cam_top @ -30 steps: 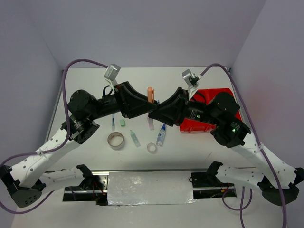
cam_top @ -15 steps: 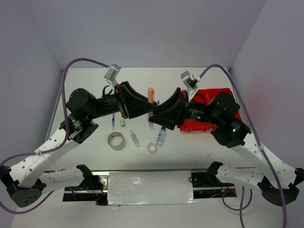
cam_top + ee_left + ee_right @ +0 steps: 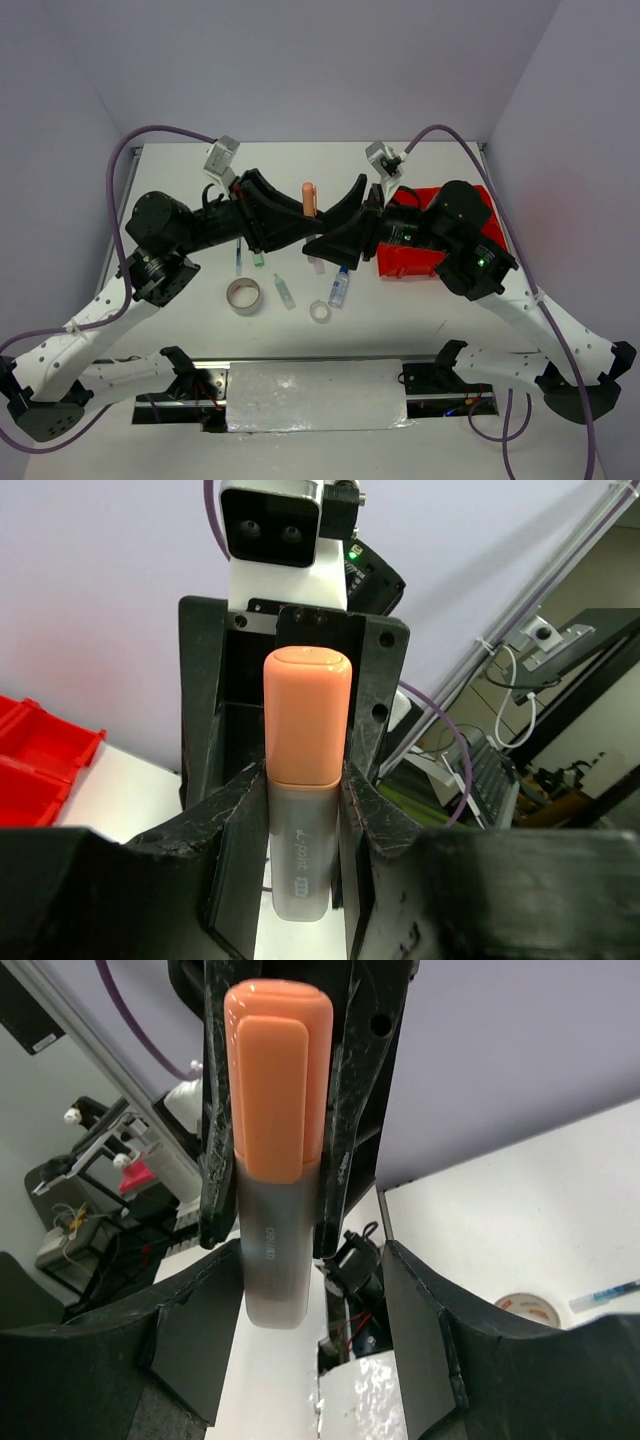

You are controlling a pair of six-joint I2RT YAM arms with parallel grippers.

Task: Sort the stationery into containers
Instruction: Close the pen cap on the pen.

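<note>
Shifted slightly toward the left edge of the counter [image 3: 430,310] since a second ago, the orange-capped marker [image 3: 308,197] stands upright in the air over the counter's middle, its grey barrel clamped between the left fingers [image 3: 240,830]. The right fingers [image 3: 420,1320] have spread apart, one on each side of the barrel and clear of it. The red tray [image 3: 400,266] sits near the right edge.

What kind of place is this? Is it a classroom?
Most likely a robot lab, not a classroom. The left arm and right arm are bolted to a white table boxed in by plain walls, purple cables trail off them, and what looks like a keyboard sits behind.
</note>
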